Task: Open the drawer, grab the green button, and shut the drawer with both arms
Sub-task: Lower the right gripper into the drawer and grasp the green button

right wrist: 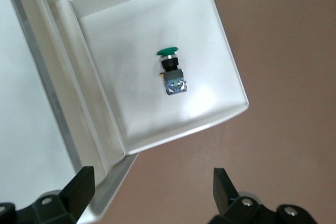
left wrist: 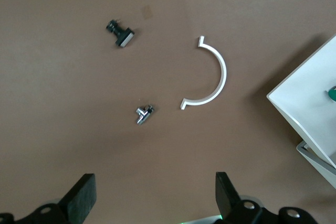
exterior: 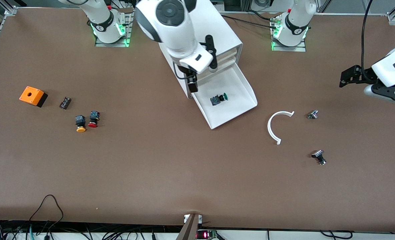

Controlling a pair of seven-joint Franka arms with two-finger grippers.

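The cabinet (exterior: 217, 33) stands at mid-table near the arms' bases. Its lowest drawer (exterior: 247, 90) is pulled out as a wide white tray. The green-capped button (exterior: 219, 99) lies on its side in the tray, also in the right wrist view (right wrist: 171, 72). My right gripper (exterior: 193, 82) hangs open and empty over the drawer's side edge beside the cabinet, apart from the button; its fingers (right wrist: 79, 187) show wide apart. My left gripper (exterior: 348, 77) is open and empty, up over the table at the left arm's end (left wrist: 156, 198). The drawer's corner (left wrist: 304, 98) shows there.
A white curved strip (exterior: 277, 125) and two small metal parts (exterior: 313, 114) (exterior: 319, 157) lie toward the left arm's end. An orange box (exterior: 31, 96), a small dark piece (exterior: 65, 102), a yellow-capped button (exterior: 80, 123) and a red-capped button (exterior: 93, 119) lie toward the right arm's end.
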